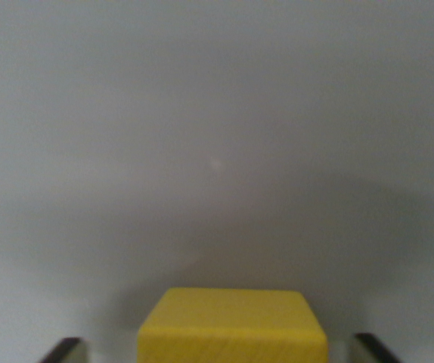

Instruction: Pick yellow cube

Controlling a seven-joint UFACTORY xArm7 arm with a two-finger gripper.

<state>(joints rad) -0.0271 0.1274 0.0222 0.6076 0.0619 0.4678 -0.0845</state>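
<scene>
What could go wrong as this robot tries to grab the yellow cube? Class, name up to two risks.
1. The yellow cube sits between the open hand but well clear of both fingers; if one finger touches first, the cube may slide on the smooth grey table.
2. The picture's bottom edge cuts off the cube, so depth cannot be judged; closing too early could pinch only its upper edge.

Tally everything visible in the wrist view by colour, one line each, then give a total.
Yellow: 1, the yellow cube at the bottom centre.
Dark: 2, the gripper fingertips in the bottom corners, one on each side of the cube and apart from it.
Grey: 1, the plain surface filling the rest of the picture.
Total: 4
</scene>
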